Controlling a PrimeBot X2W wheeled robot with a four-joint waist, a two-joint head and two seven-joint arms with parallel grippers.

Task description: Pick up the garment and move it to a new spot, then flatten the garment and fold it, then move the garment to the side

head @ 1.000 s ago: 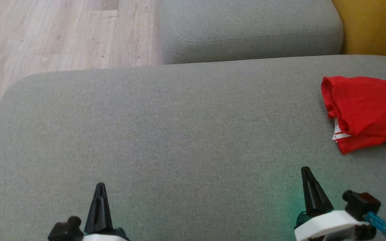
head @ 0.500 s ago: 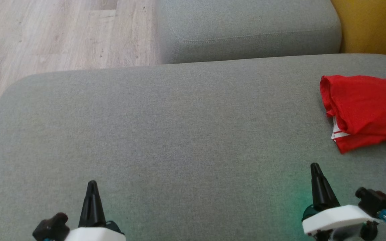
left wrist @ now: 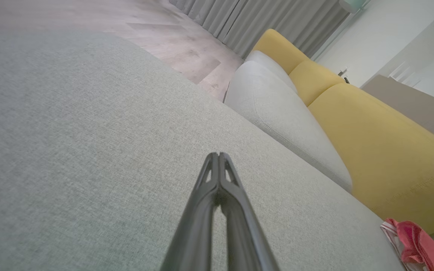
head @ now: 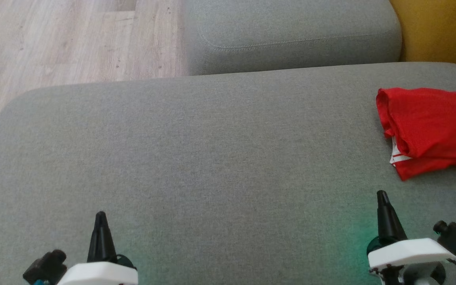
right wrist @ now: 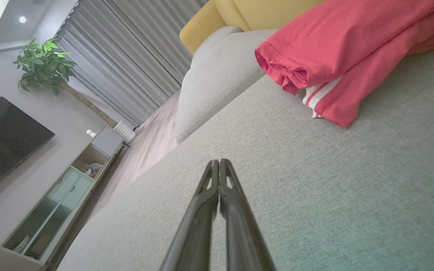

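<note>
The garment is a red piece with white stripes at one edge, lying folded at the right end of the grey sofa seat. It also shows in the right wrist view and small in the left wrist view. My right gripper is shut and empty, hovering over the seat a short way in front of the garment, apart from it; its fingers meet. My left gripper is shut and empty near the seat's front left, fingers pressed together.
A second grey cushion lies beyond the seat, with a yellow backrest at the far right. Wooden floor lies off the seat's left and far edges. A TV, a low cabinet and a plant stand across the room.
Both grippers have spread outward, the left one toward the left and the right one toward the right and slightly forward. The garment has not moved on the seat; the picture has shifted slightly.
</note>
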